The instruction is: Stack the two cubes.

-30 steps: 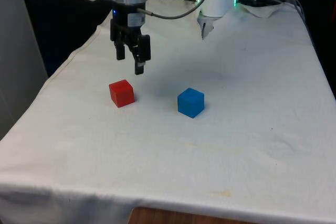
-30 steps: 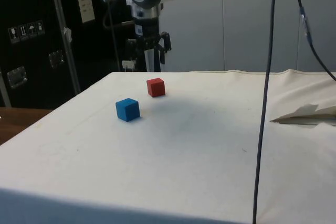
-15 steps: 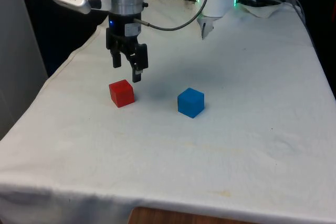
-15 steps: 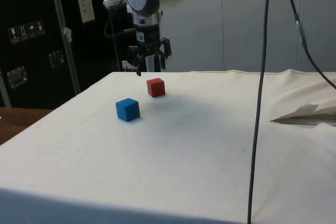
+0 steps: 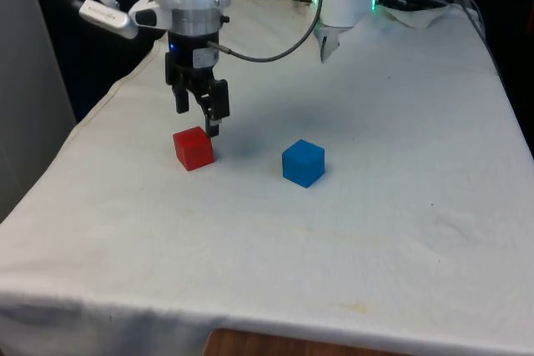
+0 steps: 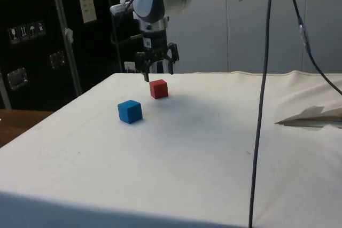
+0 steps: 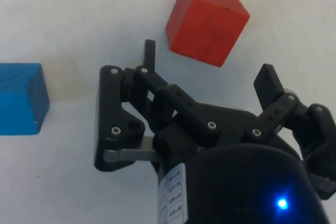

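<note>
On the white-clothed table (image 5: 375, 231), before dark cabinets (image 6: 32, 36), the red cube (image 5: 193, 148) sat left of the blue cube (image 5: 302, 162) in the front view; the gripper (image 5: 198, 116), fingers spread, had descended to just above red.

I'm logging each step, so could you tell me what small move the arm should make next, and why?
Probably a short descent: the gripper hangs open just above the red cube, not touching it, so it likely needs to lower its fingers either side before closing. The blue cube sits apart on the cloth.
</note>
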Tool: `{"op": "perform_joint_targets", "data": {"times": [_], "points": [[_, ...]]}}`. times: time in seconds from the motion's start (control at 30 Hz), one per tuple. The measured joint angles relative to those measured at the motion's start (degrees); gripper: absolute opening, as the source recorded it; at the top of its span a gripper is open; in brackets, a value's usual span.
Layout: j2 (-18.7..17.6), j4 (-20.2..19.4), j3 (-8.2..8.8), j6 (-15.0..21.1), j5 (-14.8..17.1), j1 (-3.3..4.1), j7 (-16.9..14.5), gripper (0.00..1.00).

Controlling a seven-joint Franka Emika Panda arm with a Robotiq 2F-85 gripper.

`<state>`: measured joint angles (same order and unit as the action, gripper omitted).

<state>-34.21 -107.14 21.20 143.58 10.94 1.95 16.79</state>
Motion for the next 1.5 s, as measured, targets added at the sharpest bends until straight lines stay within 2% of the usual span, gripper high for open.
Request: {"op": "perform_joint_targets", "data": {"times": [0.53, 0.97, 1.0, 1.03, 1.17, 1.2, 1.23, 1.3, 1.5], "points": [[-4.2, 1.8, 0.63, 0.5, 1.7, -0.69, -0.7, 1.00], [-8.2, 6.4, 0.86, 0.6, 6.1, -1.15, -2.8, 1.00], [-8.5, 6.6, 0.97, 0.6, 6.5, -1.15, -3.0, 0.98], [-8.5, 6.7, 0.97, 0.6, 6.6, -1.15, -3.2, 0.91], [-8.5, 6.7, 1.03, 0.6, 6.8, -1.15, -3.3, 0.47], [-8.5, 6.7, 1.03, 0.6, 6.8, -1.15, -3.3, 0.47], [-8.5, 6.7, 1.03, 0.6, 6.9, -1.15, -3.3, 0.24], [-8.5, 6.7, 1.03, 0.6, 6.9, -1.15, -3.3, 0.01], [-8.5, 6.7, 1.09, 0.6, 6.9, -1.15, -3.3, 0.02]]}}
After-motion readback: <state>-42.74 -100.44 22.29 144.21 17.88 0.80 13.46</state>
